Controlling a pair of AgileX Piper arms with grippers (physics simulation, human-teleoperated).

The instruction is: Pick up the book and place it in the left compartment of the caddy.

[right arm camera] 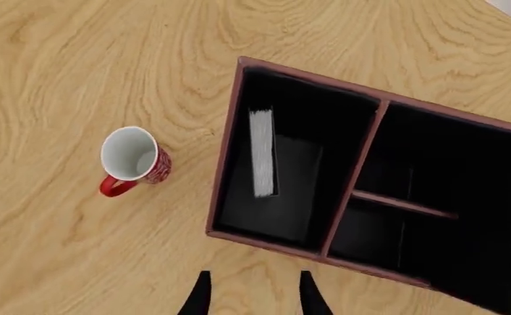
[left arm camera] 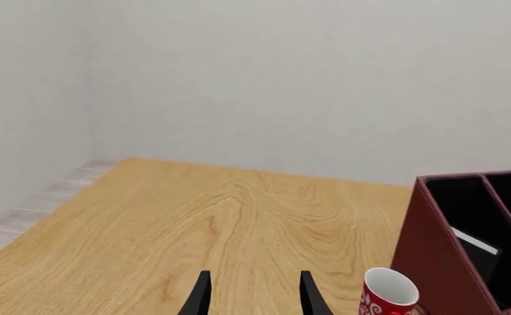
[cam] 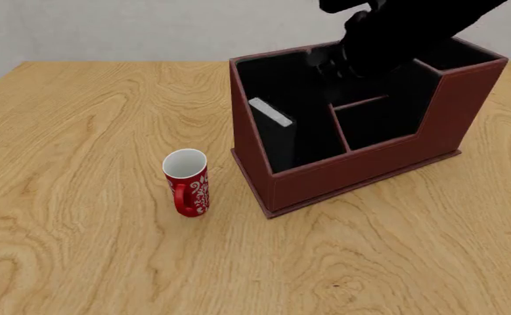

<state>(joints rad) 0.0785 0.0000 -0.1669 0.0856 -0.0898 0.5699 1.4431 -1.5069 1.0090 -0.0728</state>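
Front view: the book stands on edge inside the caddy, in its left compartment. A red mug stands beside the caddy on the tabletop. Right pincer released above the caddy; left pincer released, empty.

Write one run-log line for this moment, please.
book: standing inside left compartment of caddy | right gripper: open, above caddy | left gripper: open, empty

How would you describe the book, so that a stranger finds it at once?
Look at the big red-brown box on the table. In its largest section, the one nearest the red mug, stands a thin black book. Its white page edge marks it out against the black lining.
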